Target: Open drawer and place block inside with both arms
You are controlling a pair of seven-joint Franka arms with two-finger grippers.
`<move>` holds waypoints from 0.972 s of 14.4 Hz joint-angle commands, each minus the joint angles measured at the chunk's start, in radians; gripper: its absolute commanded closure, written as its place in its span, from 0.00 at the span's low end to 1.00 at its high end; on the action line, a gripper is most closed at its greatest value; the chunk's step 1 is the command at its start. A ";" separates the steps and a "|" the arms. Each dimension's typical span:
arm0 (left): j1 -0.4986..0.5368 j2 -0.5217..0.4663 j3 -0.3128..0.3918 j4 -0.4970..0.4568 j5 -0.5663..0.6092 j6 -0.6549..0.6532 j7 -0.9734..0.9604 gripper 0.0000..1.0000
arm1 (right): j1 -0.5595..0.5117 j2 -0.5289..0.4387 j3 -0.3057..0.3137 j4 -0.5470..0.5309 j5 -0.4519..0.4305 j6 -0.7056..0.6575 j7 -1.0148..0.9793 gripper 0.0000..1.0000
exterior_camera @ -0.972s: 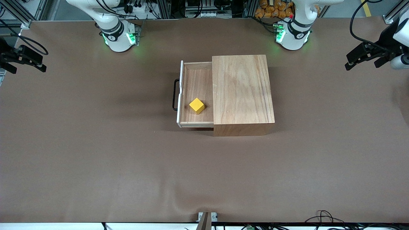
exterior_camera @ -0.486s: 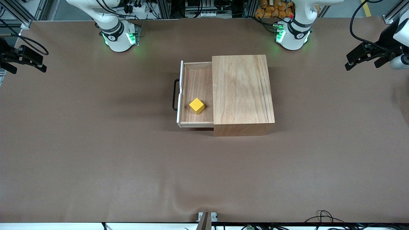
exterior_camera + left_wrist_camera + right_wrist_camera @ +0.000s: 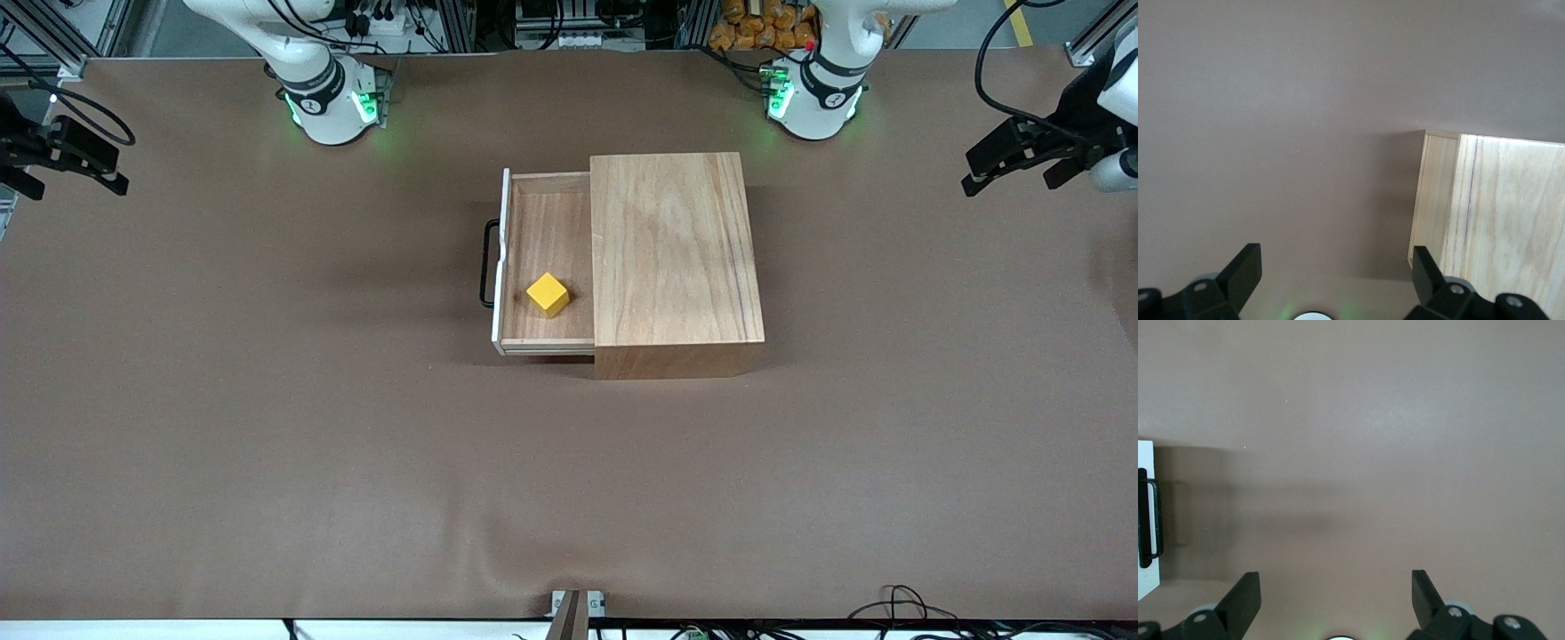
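Note:
The light-wood box [image 3: 674,249] stands mid-table with its drawer [image 3: 533,331] pulled out toward the right arm's end. The white front panel [image 3: 500,267] carries a black wire handle [image 3: 485,264]. The yellow block [image 3: 547,294] lies in the drawer. My left gripper [image 3: 978,182] is open and empty, high over the table's left-arm end; its view [image 3: 1337,270] shows the box's corner [image 3: 1491,200]. My right gripper [image 3: 120,182] is open and empty over the right-arm end; its view [image 3: 1336,590] shows the panel [image 3: 1146,520] and handle [image 3: 1153,523].
Brown table cover [image 3: 356,444] lies all round the box. The two green-lit arm bases [image 3: 331,107] [image 3: 813,98] stand along the table's edge farthest from the front camera. Cables [image 3: 898,604] lie at the edge nearest that camera.
Both grippers have stayed practically still. Box, drawer and block have not moved.

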 commanded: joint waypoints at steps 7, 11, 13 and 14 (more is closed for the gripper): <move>0.013 0.001 0.003 0.037 -0.010 -0.008 0.003 0.00 | 0.021 -0.028 -0.036 -0.014 -0.007 -0.036 0.159 0.00; 0.013 0.015 0.002 0.037 -0.010 -0.010 0.003 0.00 | 0.023 -0.028 -0.033 -0.014 -0.007 -0.033 0.153 0.00; 0.013 0.012 0.002 0.038 -0.009 -0.020 0.003 0.00 | 0.028 -0.028 -0.030 -0.014 -0.007 -0.033 0.153 0.00; 0.013 0.008 0.003 0.038 -0.009 -0.029 0.003 0.00 | 0.034 -0.028 -0.030 -0.014 -0.008 -0.033 0.153 0.00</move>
